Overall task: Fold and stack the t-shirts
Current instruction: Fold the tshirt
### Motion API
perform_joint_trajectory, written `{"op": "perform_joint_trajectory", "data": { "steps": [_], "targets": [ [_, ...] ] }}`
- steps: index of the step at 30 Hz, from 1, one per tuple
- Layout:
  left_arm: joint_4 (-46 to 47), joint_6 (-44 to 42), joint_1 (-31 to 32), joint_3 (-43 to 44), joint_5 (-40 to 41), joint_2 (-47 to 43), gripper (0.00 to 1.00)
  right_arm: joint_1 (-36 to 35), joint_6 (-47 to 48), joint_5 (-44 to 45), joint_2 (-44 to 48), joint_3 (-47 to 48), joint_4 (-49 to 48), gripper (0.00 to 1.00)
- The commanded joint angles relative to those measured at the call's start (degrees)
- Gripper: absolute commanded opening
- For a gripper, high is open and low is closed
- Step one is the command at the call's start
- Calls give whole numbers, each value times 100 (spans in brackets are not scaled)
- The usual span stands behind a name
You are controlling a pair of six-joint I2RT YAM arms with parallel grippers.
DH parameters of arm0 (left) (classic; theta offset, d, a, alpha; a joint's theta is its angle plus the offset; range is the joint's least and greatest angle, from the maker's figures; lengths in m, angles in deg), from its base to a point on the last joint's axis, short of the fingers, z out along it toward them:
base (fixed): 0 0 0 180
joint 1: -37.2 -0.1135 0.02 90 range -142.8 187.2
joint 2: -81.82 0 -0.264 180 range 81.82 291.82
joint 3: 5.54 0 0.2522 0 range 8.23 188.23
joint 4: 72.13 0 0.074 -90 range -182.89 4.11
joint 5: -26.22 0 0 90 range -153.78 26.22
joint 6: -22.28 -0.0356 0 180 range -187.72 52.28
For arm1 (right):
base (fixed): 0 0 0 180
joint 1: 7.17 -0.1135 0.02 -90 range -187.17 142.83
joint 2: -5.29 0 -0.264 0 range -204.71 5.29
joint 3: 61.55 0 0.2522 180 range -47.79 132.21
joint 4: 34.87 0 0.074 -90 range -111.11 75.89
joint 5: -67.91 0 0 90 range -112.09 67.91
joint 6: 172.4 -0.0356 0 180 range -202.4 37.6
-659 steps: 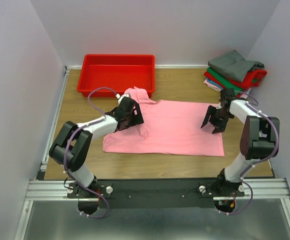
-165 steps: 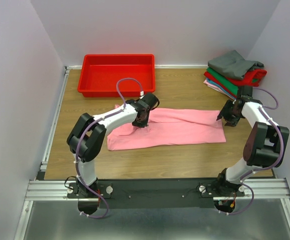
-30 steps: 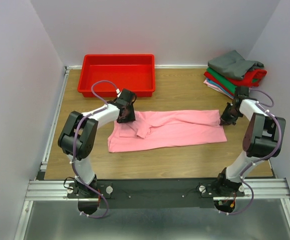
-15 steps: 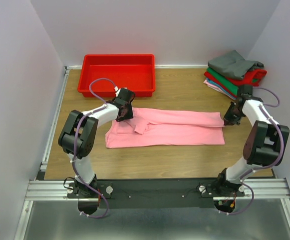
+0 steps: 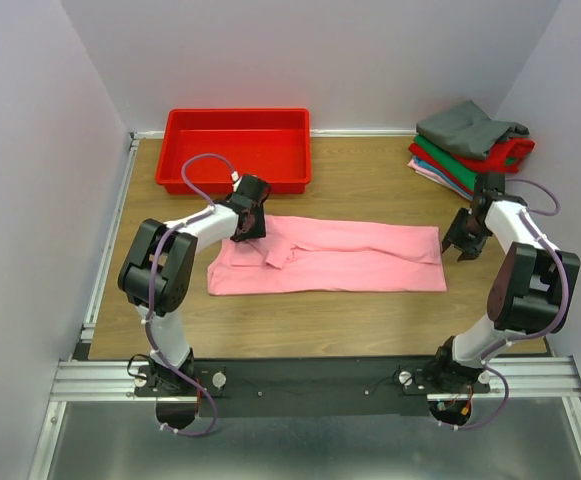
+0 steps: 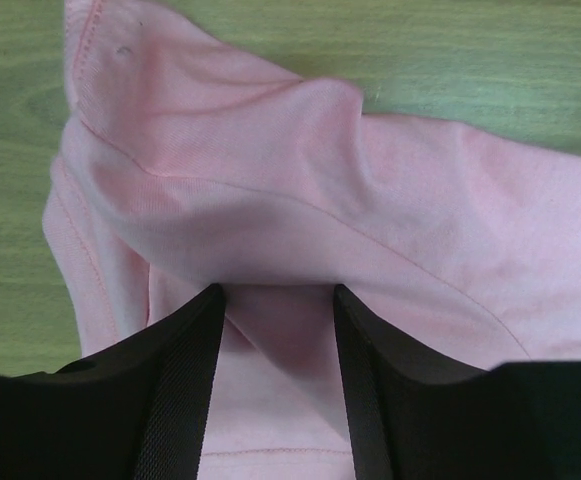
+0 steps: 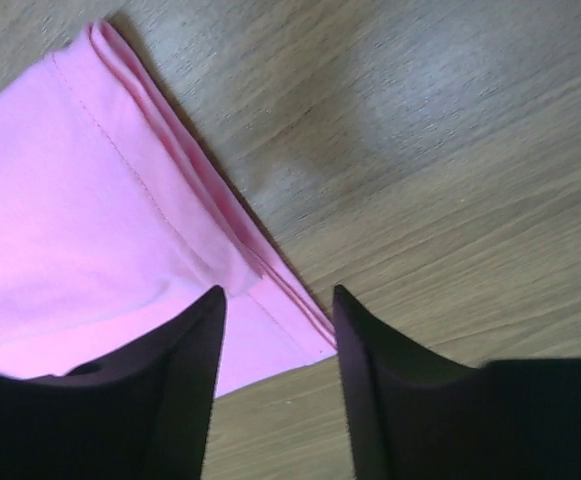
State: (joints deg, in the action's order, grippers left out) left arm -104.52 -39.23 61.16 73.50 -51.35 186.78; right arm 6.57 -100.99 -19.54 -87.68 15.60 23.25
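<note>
Overhead view of a wooden counter (image 5: 370, 180) with two robot arms reaching in from the bottom of the frame. A light pink t-shirt (image 5: 330, 258) lies across the middle of the frame, folded lengthwise into a long narrow band, with a sleeve lump showing near its left end. The left tool (image 5: 248, 230) sits at the band's upper left corner. Its wrist camera shows its fingers spread apart, with a soft ridge of pink cloth rising between them (image 6: 273, 292) and no clear pinch. The right tool (image 5: 460, 240) hovers at the band's right end. Its fingers are also spread, over the layered hem corner and bare wood (image 7: 275, 292), and hold nothing. In the upper right corner sits a stack of folded t-shirts (image 5: 470, 140), with grey on top, then red and green, and a pale one at the bottom. In the upper left, a red plastic tray (image 5: 185, 150) shows nothing inside. The lengthwise fold looks done. The pink shirt probably needs folding across its length before it can go on the stack.
</note>
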Motion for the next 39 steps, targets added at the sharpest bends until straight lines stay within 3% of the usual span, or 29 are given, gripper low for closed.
{"op": "perform_joint_trajectory", "data": {
  "steps": [1,8,16,25,35,39],
  "targets": [
    [-816,-89,-15,353,164,-187,58,24,215,54,86,313,143,58],
    [-1503,156,196,1250,199,-556,64,-125,268,-702,-10,1113,21,68],
    [-1134,692,416,619,-662,-680,66,-1144,207,-1071,-704,1430,-296,68],
    [-308,1018,460,-410,-1382,-416,66,-1365,127,-1704,-1443,833,-824,68],
    [-27,667,486,-410,-1366,147,66,-1487,-206,-1827,-1523,-185,-771,68],
    [9,509,591,-340,-1339,339,66,-1646,-514,-1679,-1110,-608,-587,67]
  ]
}}
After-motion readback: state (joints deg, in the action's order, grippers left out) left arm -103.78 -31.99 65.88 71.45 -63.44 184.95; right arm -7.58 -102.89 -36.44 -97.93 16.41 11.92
